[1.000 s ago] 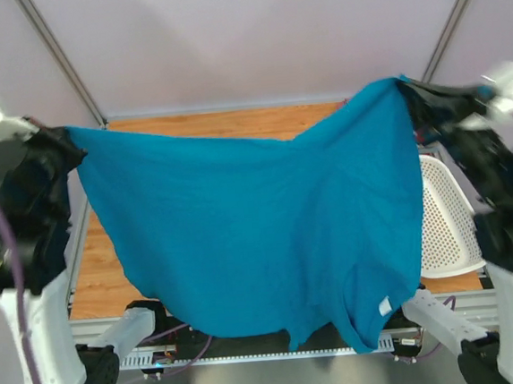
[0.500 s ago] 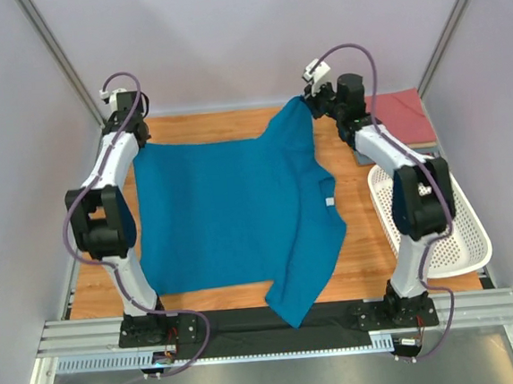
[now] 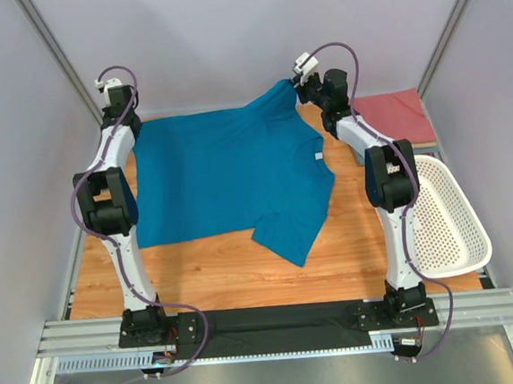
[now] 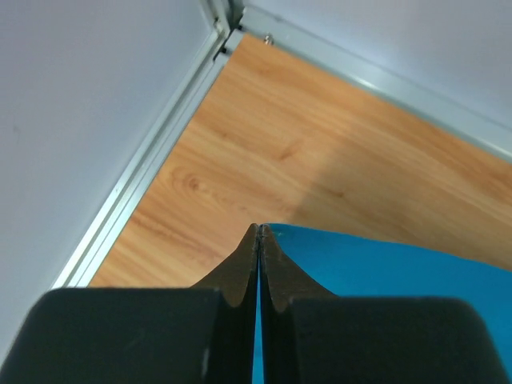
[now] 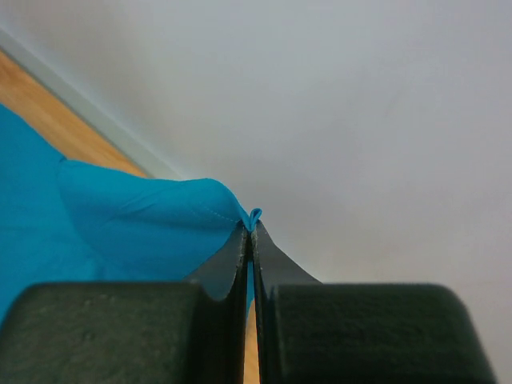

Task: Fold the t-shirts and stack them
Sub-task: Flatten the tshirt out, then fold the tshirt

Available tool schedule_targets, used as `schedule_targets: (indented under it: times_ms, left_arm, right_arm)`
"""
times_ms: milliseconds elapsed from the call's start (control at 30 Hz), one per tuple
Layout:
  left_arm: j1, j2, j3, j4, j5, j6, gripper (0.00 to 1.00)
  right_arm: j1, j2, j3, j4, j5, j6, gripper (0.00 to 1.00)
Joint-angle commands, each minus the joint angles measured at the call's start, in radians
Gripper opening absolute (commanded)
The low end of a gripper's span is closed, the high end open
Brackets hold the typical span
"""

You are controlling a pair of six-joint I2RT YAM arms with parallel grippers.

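Both the left gripper [image 4: 258,234] and the right gripper [image 5: 250,230] are clamped on far corners of the teal t-shirt [image 3: 219,173], spread across the far worktop [image 3: 210,277]. The thin pinches could slip, and the rumpled right side may fold crooked.

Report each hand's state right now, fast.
Left hand: closed, pinching an edge of the teal-blue t-shirt.
Right hand: closed, pinching a bunched edge of the same t-shirt.

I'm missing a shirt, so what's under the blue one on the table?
Around the blue shirt bare wooden table shows, with a folded red cloth at the far right. The cloth lies mostly flat, but anything thin beneath it is hidden.
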State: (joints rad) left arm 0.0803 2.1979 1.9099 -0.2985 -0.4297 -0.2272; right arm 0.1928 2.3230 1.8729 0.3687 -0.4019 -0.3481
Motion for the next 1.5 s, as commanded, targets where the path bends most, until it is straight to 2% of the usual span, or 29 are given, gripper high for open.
schedule_targets:
  times_ms: [0,200,400,500,700,867,967,1167,1467]
  left_arm:
    - [0.012,0.023,0.029,0.104,0.065,0.046,0.00]
    - [0.024,-0.010,-0.028,0.090,0.040,0.051,0.00]
    - [0.052,-0.075,-0.095,0.048,0.100,0.006,0.00]
    - [0.052,-0.110,-0.136,0.033,0.129,0.017,0.00]
    - [0.053,-0.135,-0.149,-0.079,0.160,0.015,0.00]
    - [0.058,-0.113,-0.098,-0.221,0.195,0.000,0.00]
    - [0.058,-0.128,-0.126,-0.241,0.206,-0.004,0.00]
    - [0.058,-0.144,-0.190,-0.251,0.174,-0.004,0.00]
    - [0.058,-0.152,-0.261,-0.287,0.152,-0.008,0.00]
  right_arm:
    - [-0.006,0.025,0.060,0.136,-0.012,0.026,0.00]
    - [-0.003,0.003,0.022,0.107,0.044,0.052,0.00]
    - [-0.004,-0.125,-0.148,0.108,0.089,0.057,0.00]
    - [-0.006,-0.175,-0.195,0.043,0.097,0.057,0.00]
    - [-0.006,-0.275,-0.334,0.015,0.109,0.084,0.00]
    - [-0.006,-0.370,-0.431,-0.020,0.106,0.074,0.00]
    - [-0.006,-0.415,-0.494,-0.048,0.087,0.073,0.00]
    - [0.000,-0.456,-0.609,-0.059,0.060,0.121,0.00]
    - [0.023,-0.462,-0.655,-0.154,0.104,0.207,0.00]
